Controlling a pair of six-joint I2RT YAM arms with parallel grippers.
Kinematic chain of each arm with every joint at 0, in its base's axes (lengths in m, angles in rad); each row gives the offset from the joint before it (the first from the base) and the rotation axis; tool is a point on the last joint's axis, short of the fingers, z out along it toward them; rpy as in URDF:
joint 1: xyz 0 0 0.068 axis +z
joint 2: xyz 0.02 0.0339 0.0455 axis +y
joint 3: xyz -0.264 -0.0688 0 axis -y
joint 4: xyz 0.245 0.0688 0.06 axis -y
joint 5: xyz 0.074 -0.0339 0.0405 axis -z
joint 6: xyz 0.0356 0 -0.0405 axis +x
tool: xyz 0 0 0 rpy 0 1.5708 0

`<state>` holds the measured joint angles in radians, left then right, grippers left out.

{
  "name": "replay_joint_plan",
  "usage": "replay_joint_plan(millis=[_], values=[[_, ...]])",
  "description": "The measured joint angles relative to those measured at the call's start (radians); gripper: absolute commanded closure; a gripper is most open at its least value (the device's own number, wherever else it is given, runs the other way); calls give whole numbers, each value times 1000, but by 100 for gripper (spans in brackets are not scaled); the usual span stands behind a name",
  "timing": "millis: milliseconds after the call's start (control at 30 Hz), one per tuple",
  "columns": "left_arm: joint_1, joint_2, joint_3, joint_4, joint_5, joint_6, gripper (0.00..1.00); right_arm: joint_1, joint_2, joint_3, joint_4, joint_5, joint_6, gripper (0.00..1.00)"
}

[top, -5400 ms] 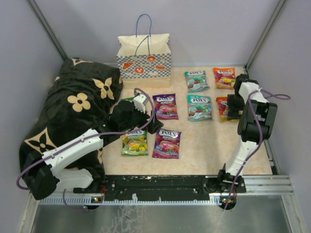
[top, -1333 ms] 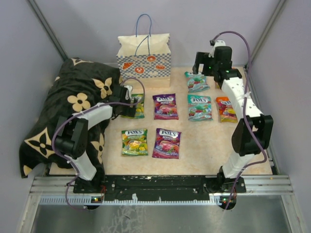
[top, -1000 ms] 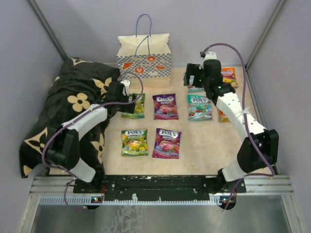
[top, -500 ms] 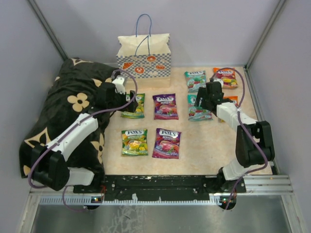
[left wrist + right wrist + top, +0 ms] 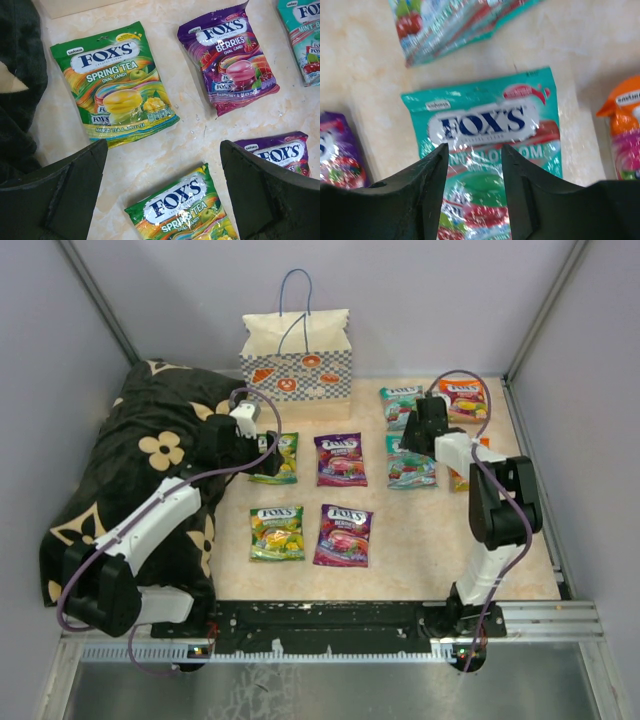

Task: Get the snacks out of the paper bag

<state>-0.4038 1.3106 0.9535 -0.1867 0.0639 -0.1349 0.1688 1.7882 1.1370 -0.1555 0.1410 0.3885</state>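
Note:
The cream paper bag [image 5: 296, 358] stands upright at the back of the table, away from both grippers. Several snacks lie flat in front of it: green [image 5: 275, 458], [image 5: 277, 532], purple [image 5: 340, 458], [image 5: 343, 535], teal [image 5: 403, 405], [image 5: 410, 462] and orange [image 5: 462, 398]. My left gripper [image 5: 266, 448] hovers wide open and empty over the bare floor between two green packets [image 5: 117, 90], [image 5: 182, 205]. My right gripper [image 5: 420, 432] hangs over a teal packet [image 5: 485, 122]. Its jaws are narrowed but still apart [image 5: 474, 150], with nothing between them.
A black cushion [image 5: 150, 455] with cream flowers fills the left side, touching my left arm. Grey walls close in the back and both sides. A second orange packet [image 5: 462, 468] lies half hidden behind my right arm. The metal rail [image 5: 330, 625] runs along the near edge.
My right arm has moved inward from the right side to above the nearer teal packet, and its jaws have narrowed. My left arm has moved back and to the left and stays wide open.

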Motion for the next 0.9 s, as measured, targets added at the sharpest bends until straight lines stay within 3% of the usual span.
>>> replay_joint_plan(millis=[133, 300, 900], values=[[0, -8, 0, 0, 0, 0, 1, -5, 68, 112, -1, 0, 2, 65], [0, -21, 0, -1, -1, 0, 1, -18, 110, 153, -7, 2, 5, 99], [0, -30, 0, -1, 8, 0, 2, -95, 154, 96, 29, -13, 35, 100]])
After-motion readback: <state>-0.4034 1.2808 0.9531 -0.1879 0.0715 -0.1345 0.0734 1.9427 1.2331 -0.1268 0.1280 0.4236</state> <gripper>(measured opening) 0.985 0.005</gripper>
